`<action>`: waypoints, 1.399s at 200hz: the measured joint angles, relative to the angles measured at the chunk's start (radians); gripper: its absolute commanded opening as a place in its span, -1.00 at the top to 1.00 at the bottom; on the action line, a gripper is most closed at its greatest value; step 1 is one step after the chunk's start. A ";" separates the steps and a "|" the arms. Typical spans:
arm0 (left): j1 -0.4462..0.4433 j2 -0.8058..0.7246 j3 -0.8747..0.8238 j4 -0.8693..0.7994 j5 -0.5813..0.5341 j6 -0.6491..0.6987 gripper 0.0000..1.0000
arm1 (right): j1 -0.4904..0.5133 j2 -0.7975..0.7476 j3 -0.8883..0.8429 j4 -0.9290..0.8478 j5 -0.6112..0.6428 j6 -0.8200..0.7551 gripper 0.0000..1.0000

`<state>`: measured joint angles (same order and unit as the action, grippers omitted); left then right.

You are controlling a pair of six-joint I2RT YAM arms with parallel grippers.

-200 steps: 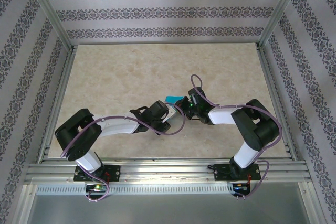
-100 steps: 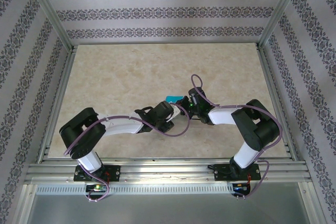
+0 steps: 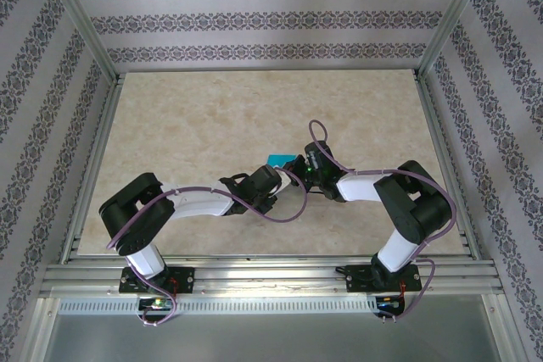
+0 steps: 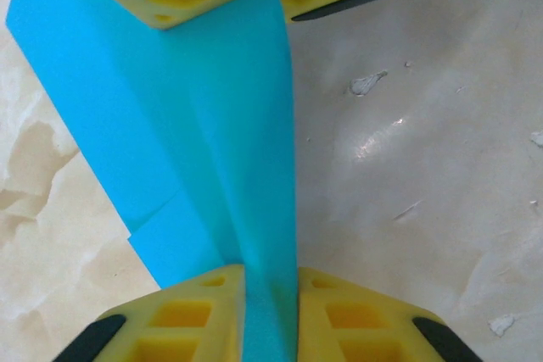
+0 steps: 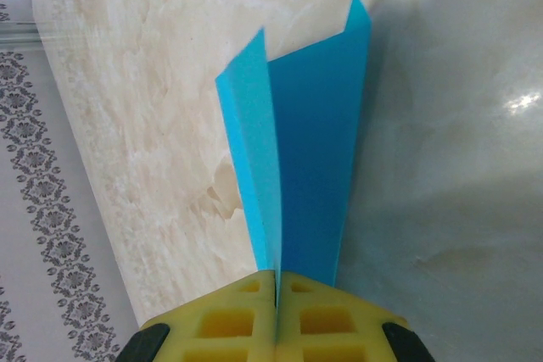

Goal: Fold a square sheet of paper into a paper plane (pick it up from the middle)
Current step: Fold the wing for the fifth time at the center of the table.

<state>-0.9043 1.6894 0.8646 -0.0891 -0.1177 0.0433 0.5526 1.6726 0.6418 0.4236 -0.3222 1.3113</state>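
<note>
- Top external: marbled beige table [image 3: 187, 142], smooth and flat.
- Near its middle, paper plane [image 3: 278, 159]: thin teal-blue sheet, sharply creased, slim.
- Right fingers [image 5: 225, 324]: yellow, honeycombed, clamped on one end.
- Left fingers [image 4: 199, 320]: alike, closing on the other end.

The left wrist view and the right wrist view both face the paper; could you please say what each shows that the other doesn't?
Left wrist: both grippers, the left gripper astride the near end of the paper, the right gripper at its far end, plus white scuffs on the table. Right wrist: the patterned wall, and the right fingers pressed shut on the paper. Both: the folded teal paper with the marble table behind it.
</note>
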 measured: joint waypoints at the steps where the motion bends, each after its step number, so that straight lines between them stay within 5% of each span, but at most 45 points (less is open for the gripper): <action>1: 0.000 0.000 0.000 0.000 0.000 0.000 0.63 | 0.000 0.000 0.000 0.000 0.000 0.000 0.92; 59: 0.000 -0.002 0.000 0.000 -0.022 0.003 0.49 | 0.000 0.000 0.000 0.000 0.000 0.000 0.95; 167: 0.000 -0.002 0.000 0.000 -0.049 0.010 0.87 | 0.000 -0.001 0.000 0.000 -0.002 -0.001 0.76; 218: 0.000 -0.003 -0.001 0.000 -0.051 0.009 0.97 | -0.008 -0.087 -0.013 -0.038 -0.007 -0.037 0.15; 264: 0.012 -0.014 -0.001 0.001 0.027 -0.020 1.00 | -0.042 -0.350 -0.032 -0.254 0.074 -0.201 -0.29; 274: 0.026 -0.026 -0.004 0.009 0.077 -0.037 1.00 | -0.045 -0.432 -0.035 -0.318 0.118 -0.253 -0.57; 280: 0.037 -0.034 -0.008 0.016 0.108 -0.049 1.00 | -0.048 -0.481 -0.043 -0.343 0.142 -0.272 -0.92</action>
<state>-0.8669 1.6554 0.8566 -0.0727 -0.0093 -0.0059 0.5049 1.1915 0.5987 0.0811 -0.1802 1.0397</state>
